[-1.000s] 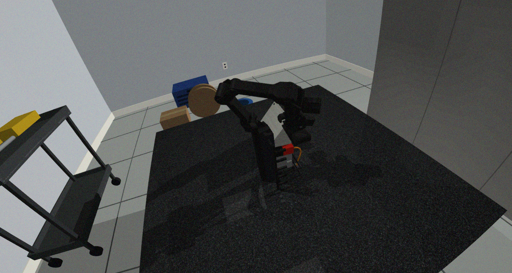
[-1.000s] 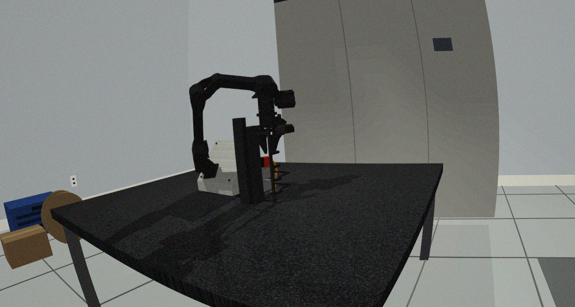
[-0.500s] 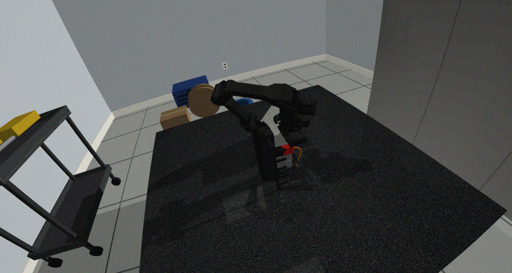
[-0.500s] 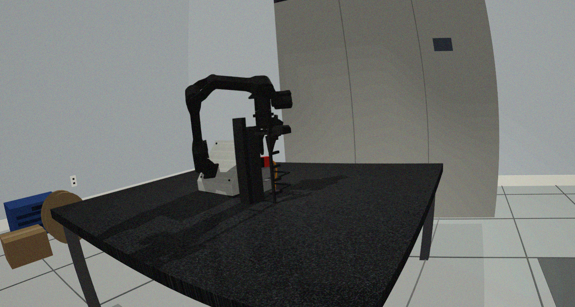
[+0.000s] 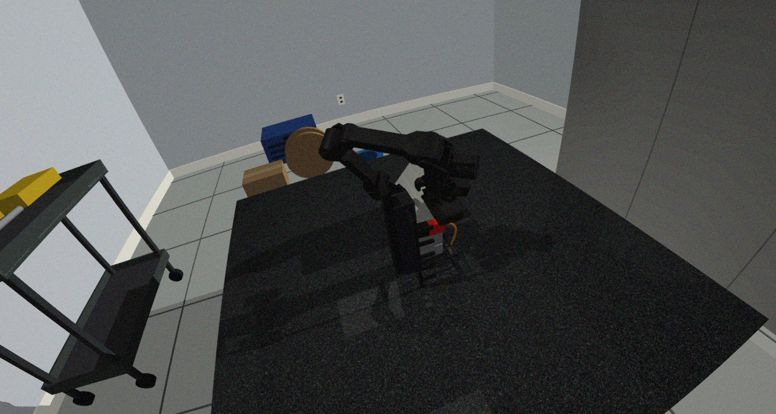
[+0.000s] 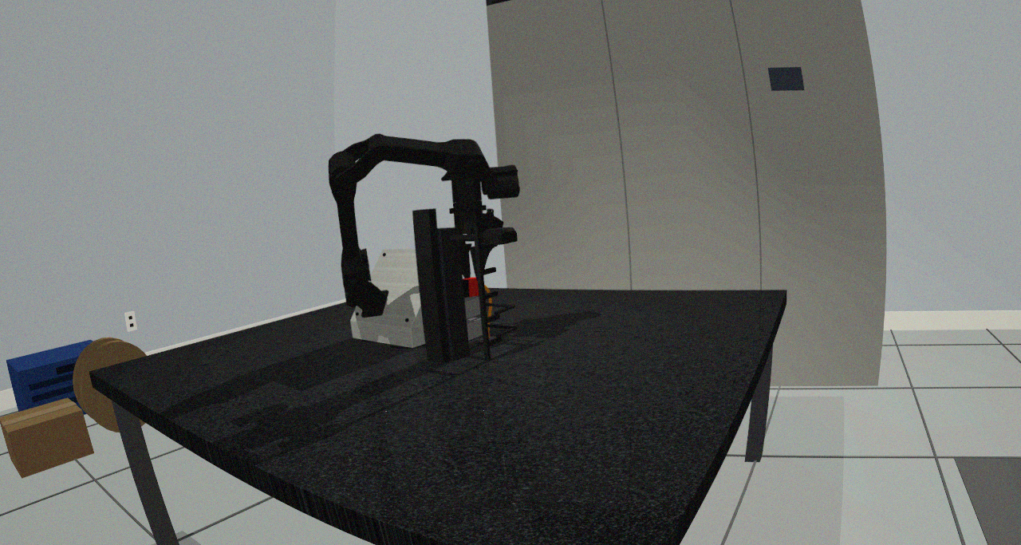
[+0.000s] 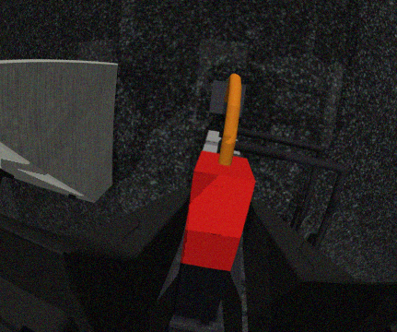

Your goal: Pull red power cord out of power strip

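Observation:
The red plug (image 5: 434, 227) (image 6: 471, 286) (image 7: 216, 207) lies level at the side of a tall black upright block (image 5: 402, 237) (image 6: 442, 306). Its orange cord (image 5: 454, 233) (image 6: 490, 312) (image 7: 233, 117) leaves the outer end and bends down. My gripper (image 7: 218, 203) points down from above and is shut on the red plug, a dark finger against each side. A dark part lies between the red body and the block; how far the plug sits in its socket is hidden. Grey plugs (image 5: 431, 243) stand below it. The power strip itself cannot be clearly told apart from the dark block.
A thin black rack (image 6: 487, 338) (image 7: 295, 159) with rungs stands close beside the plug. A pale grey, slanted housing (image 6: 388, 317) (image 7: 60, 111) is on the other side. All stand on the black table (image 5: 542, 303) (image 6: 542, 413).

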